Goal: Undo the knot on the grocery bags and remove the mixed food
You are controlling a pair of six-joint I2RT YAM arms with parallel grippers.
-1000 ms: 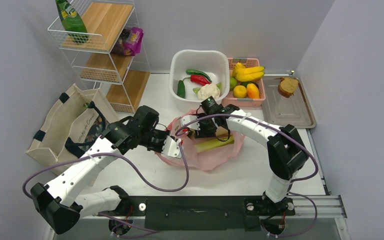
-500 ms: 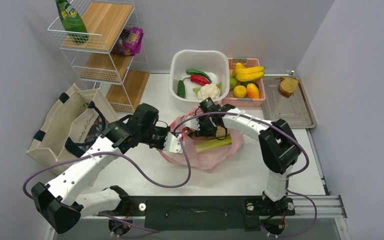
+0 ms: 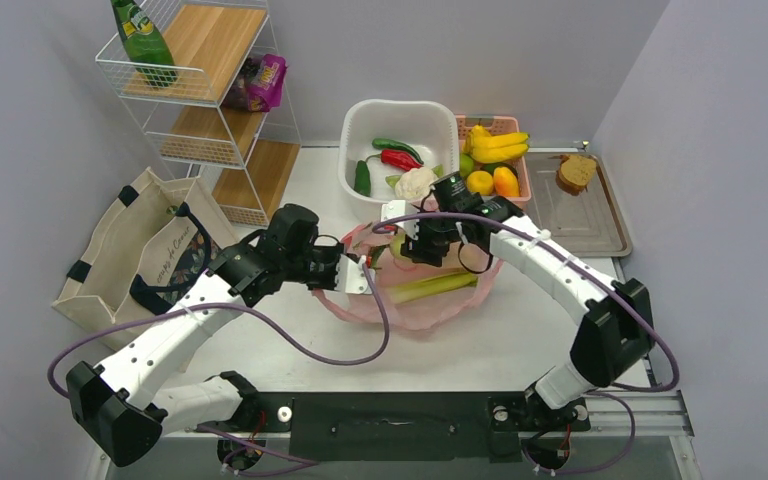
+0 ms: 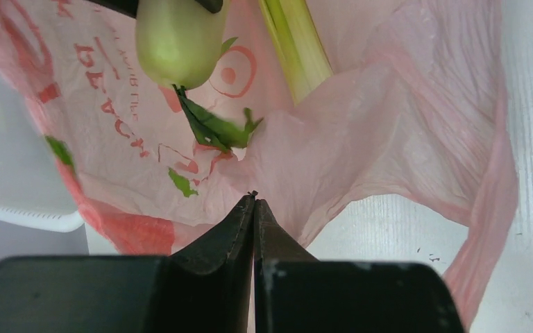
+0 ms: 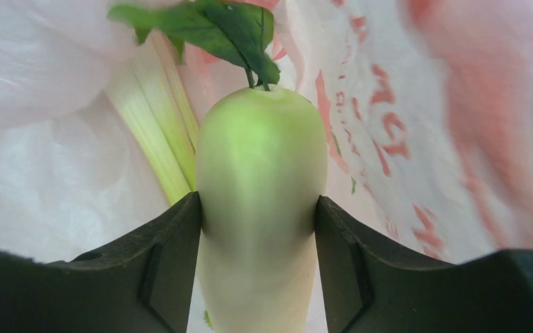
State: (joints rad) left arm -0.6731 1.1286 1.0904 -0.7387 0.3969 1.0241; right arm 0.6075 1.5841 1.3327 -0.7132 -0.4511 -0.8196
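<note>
The pink plastic grocery bag (image 3: 430,312) lies with its mouth open on the table; no knot shows. My left gripper (image 4: 255,201) is shut on a fold of the bag's near-left rim (image 4: 388,125). My right gripper (image 5: 257,201) is shut on the white radish (image 5: 257,166), leaves pointing away, held inside the bag's opening. From the left wrist view the radish (image 4: 178,41) hangs inside the bag. A pale-green leafy stalk (image 3: 435,287) lies inside the bag. The beige canvas tote (image 3: 120,255) rests at the left.
A white tub (image 3: 400,112) with cauliflower and peppers stands just behind the bag. A pink basket (image 3: 522,190) holds bananas (image 3: 498,145) and orange fruit (image 3: 505,182). A metal tray (image 3: 585,225) carries bread. The wire shelf (image 3: 195,100) bears a green bottle (image 3: 143,40) and a purple packet (image 3: 265,80).
My right arm has lifted with the radish in its jaws. The bag's mouth is spread wider. My left gripper has shifted slightly right, still pinching the rim.
</note>
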